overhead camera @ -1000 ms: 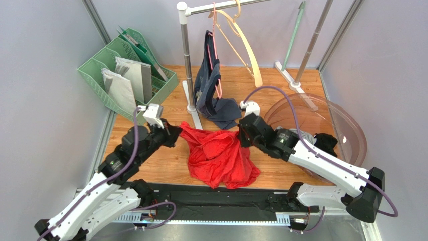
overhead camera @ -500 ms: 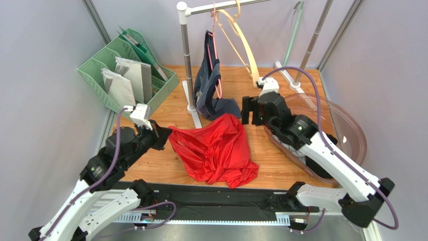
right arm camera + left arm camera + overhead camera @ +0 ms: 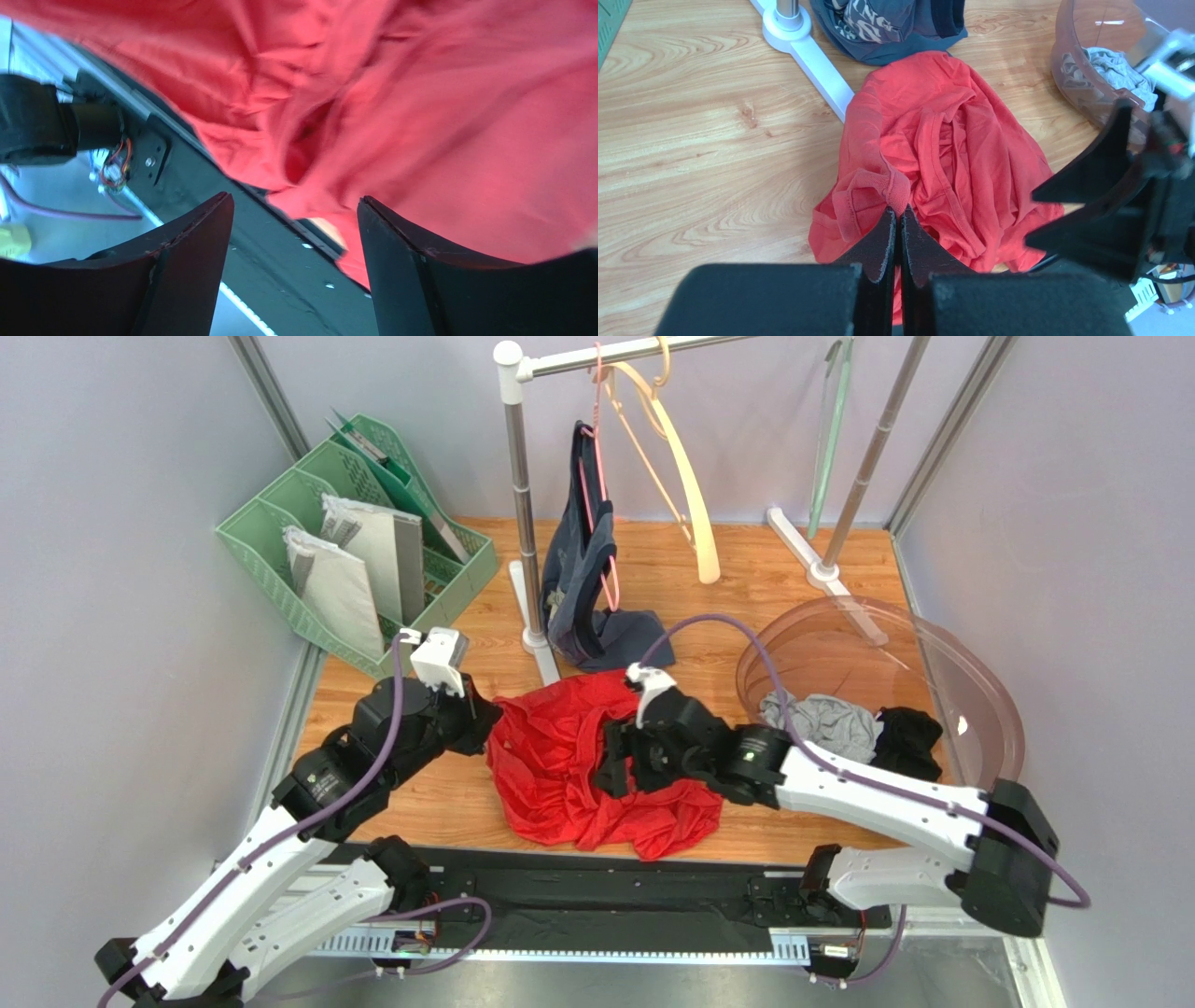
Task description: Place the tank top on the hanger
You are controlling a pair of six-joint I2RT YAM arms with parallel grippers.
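While the tank top (image 3: pixel 568 756) lies on the table (image 3: pixel 758 567), the left gripper (image 3: pixel 898 222) pinches its edge at 9 o'clock. The right gripper (image 3: pixel 295 203) hovers over it, fingers apart. The hanger (image 3: pixel 690 483) hangs at 12 o'clock.

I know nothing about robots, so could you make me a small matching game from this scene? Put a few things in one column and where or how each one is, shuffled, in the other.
Things
1. tank top
2. cream hanger
3. grey cloth
4. left gripper

Places or states
A. hangs from the rail
B. lies in the clear pinkish bowl
C. crumpled on the wooden table
D. pinched shut on a red hem

Pairs: 1-C, 2-A, 3-B, 4-D
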